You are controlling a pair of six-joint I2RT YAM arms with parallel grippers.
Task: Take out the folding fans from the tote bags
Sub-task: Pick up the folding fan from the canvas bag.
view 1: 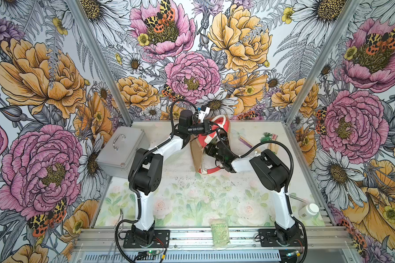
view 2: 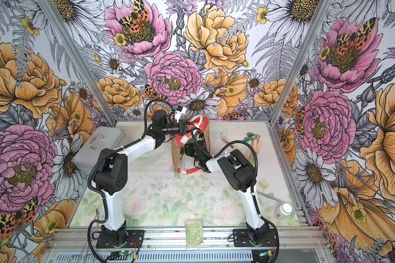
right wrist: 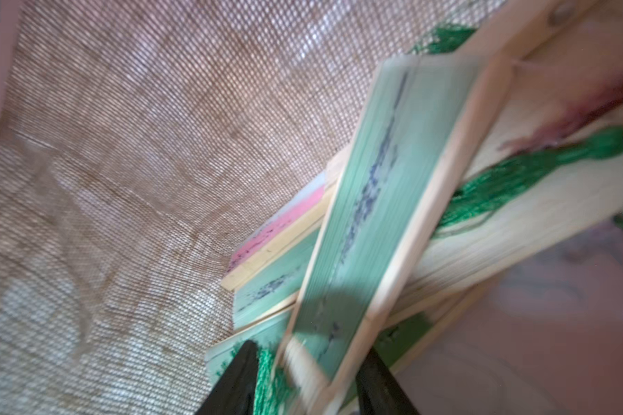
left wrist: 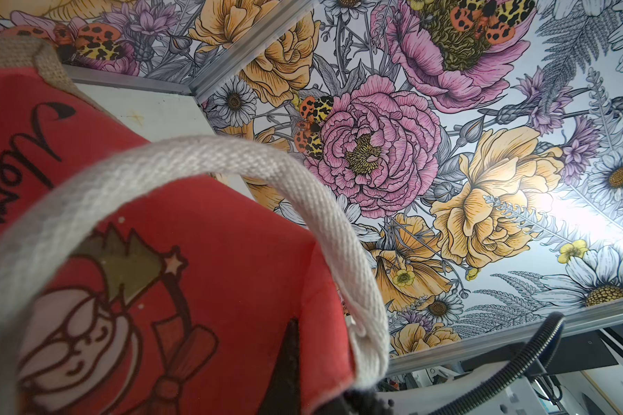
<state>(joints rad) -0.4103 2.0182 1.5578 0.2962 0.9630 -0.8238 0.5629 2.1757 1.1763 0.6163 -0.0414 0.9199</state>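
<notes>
The tote bag (view 1: 197,157), tan burlap with printed red sides, stands at the back middle of the table in both top views. My left gripper (view 1: 207,127) is shut on its upper rim beside the white handle (left wrist: 202,158). My right gripper (right wrist: 308,381) reaches down inside the bag (right wrist: 123,179). Its jaws are apart, with a blurred green folding fan (right wrist: 385,201) between the fingers and a green tassel beside it. Below it lie more folding fans, green and pink (right wrist: 277,230). Other folding fans (view 1: 269,142) lie on the table right of the bag.
A grey metal case (view 1: 120,150) sits at the back left. Near the right edge lies a white bottle (view 1: 308,210). A green printed packet (view 1: 219,231) rests on the front rail between the arm bases. Flowered walls close in three sides.
</notes>
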